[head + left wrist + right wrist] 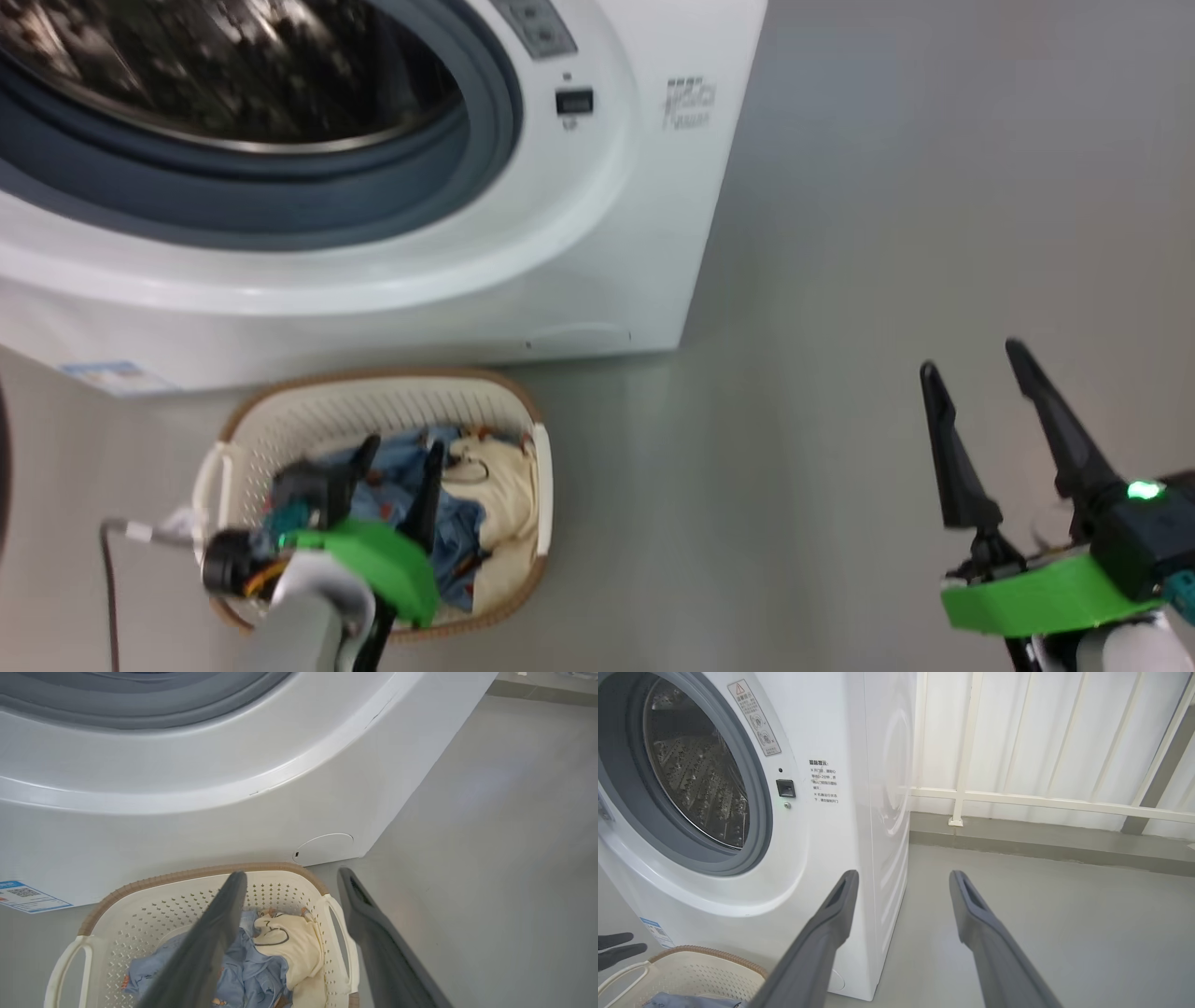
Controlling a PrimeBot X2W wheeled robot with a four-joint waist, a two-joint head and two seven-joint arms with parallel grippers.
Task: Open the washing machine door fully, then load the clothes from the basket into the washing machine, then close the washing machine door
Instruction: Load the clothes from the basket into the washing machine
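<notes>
Overhead: left gripper, fingers splayed and empty, above clothes in basket; right gripper likewise splayed, over floor.

Soft, even light; the head view is motion-blurred, with pale glare on the washing machine.

In the head view's upper left the drum is blurred and cut off by the edges. At lower left the clothes are partly hidden by the left gripper; the print on the sticker is unreadable.
</notes>
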